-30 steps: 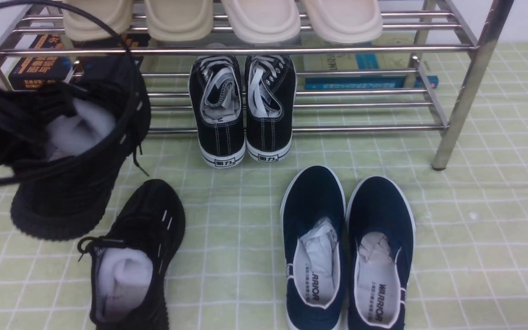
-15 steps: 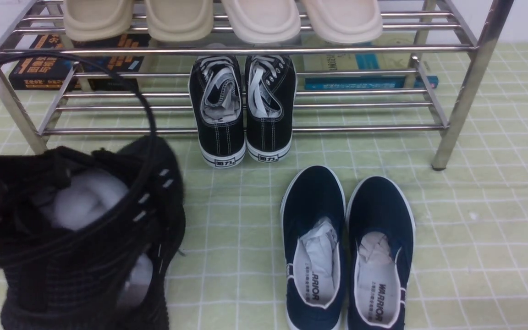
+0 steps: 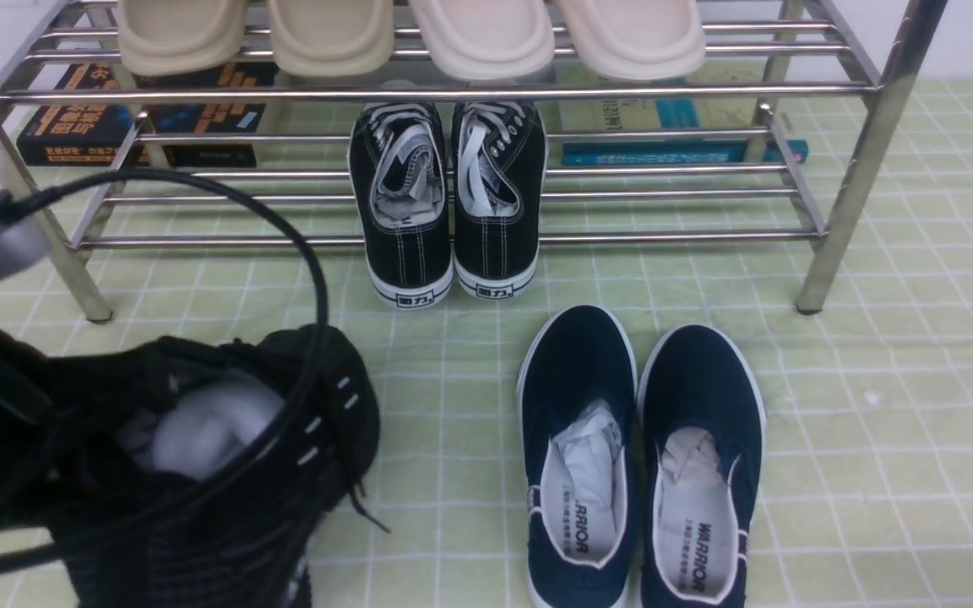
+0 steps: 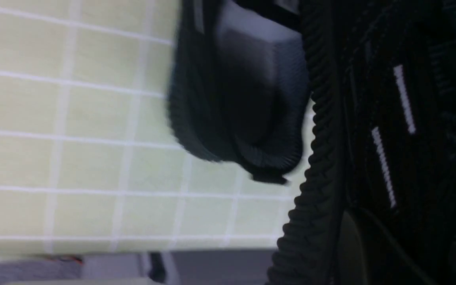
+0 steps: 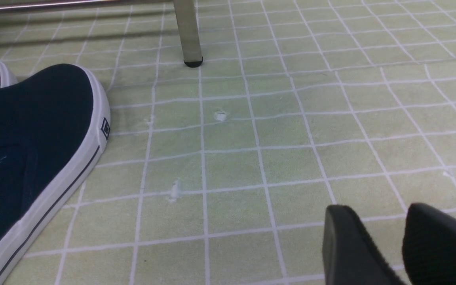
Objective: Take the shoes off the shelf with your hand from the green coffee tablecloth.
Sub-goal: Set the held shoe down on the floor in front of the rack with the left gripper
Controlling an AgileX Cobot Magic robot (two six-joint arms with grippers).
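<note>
My left gripper (image 3: 73, 422) is shut on one black knit shoe (image 3: 216, 532) at the lower left of the front view, low over the green coffee tablecloth (image 3: 875, 422). White stuffing shows in the shoe's mouth, and my looping black cable crosses it. In the left wrist view the held shoe (image 4: 374, 138) fills one side, and the other black shoe (image 4: 236, 103) lies on the cloth (image 4: 73, 158) beside it. The front view hides that second shoe behind the held one. The steel shelf (image 3: 841, 203) stands behind. My right gripper (image 5: 386, 225) hovers open and empty over bare cloth (image 5: 251, 138).
Black canvas sneakers with white laces (image 3: 448, 203) sit on the shelf's lower tier and beige slippers (image 3: 410, 34) on the upper one. Navy slip-ons (image 3: 638, 456) lie on the cloth, one of them (image 5: 34, 150) near my right gripper. Books (image 3: 73, 127) lie behind the shelf. A shelf leg (image 5: 188, 35) stands ahead.
My left gripper has carried the black shoe down and toward the camera, away from the shelf's left end. It now covers the other black shoe on the cloth.
</note>
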